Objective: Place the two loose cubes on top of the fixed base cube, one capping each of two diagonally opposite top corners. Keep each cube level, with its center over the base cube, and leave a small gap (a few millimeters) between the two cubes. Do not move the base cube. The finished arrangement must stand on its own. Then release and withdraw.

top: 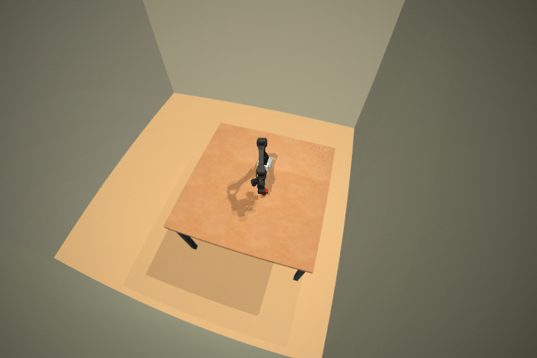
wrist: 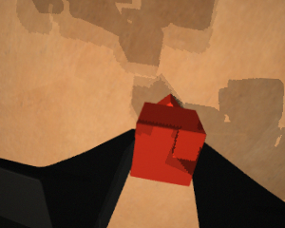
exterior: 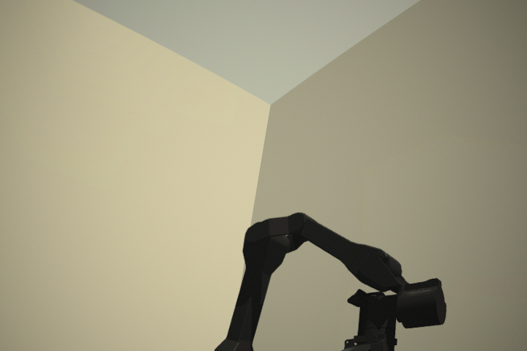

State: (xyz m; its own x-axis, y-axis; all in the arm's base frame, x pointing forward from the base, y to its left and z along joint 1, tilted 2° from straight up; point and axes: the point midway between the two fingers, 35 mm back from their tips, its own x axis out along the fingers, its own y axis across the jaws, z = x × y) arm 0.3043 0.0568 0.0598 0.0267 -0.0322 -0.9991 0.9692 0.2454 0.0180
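Observation:
My gripper (wrist: 165, 142) is shut on a red loose cube (wrist: 154, 159), which sits between the black fingertips in the wrist view. The red corner of another cube (wrist: 170, 100) shows just past the held cube's far edge, lower down; the rest is hidden. Red cube surfaces (top: 265, 191) show beside and partly under the gripper in the top view, too small to tell apart. Which red part is the base cube, and whether the other loose cube rests on it, I cannot tell. Whether the held cube touches anything below is hidden. The exterior view shows no cubes or fingertips.
The wooden table (top: 209, 202) carries the arm's pale base (top: 270, 163), behind the cubes in the top view. The black arm (top: 261, 158) (exterior: 330, 243) reaches over from there. Arm shadows fall on the table left of the cubes. The table's front edge lies farther down in that view.

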